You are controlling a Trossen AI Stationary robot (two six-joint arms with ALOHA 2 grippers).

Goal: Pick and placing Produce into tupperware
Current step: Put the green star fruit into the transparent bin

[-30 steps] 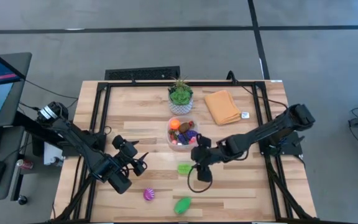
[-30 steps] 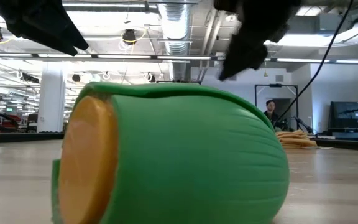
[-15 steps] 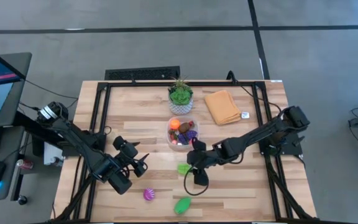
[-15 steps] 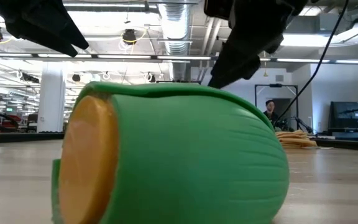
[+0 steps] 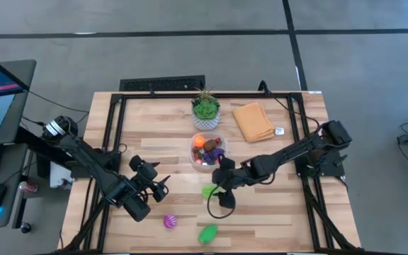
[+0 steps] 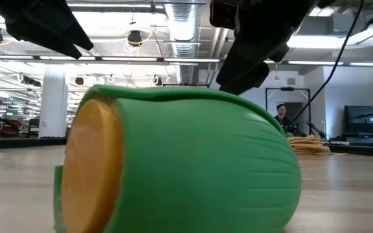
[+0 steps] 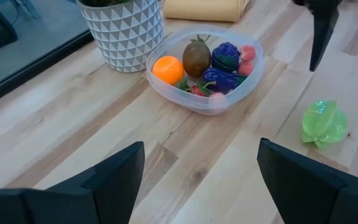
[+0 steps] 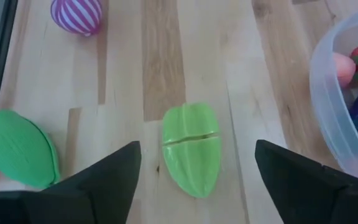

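Note:
The clear tupperware (image 5: 207, 151) stands mid-table with several small produce toys in it, among them an orange one (image 7: 168, 69) and a purple one (image 7: 226, 56). On the wood in front of it lies a light green ridged fruit (image 8: 191, 134). My right gripper (image 5: 217, 188) hangs open just above this fruit, slanting down, one finger on either side, touching nothing. A purple striped toy (image 5: 169, 222) and a green toy with an orange cut end (image 6: 173, 162) lie near the front edge. My left gripper (image 5: 159, 185) waits open at the left.
A potted plant in a white patterned pot (image 5: 205, 108) stands behind the tupperware. A folded orange cloth (image 5: 253, 121) lies at the far right. Black frame rails (image 5: 116, 134) run along the table's sides. Bare wood lies between the two grippers.
My right gripper has come down and toward the table's left, over the light green fruit, and its fingers stand wider apart in the low view. The fruit and the other toys have stayed where they were.

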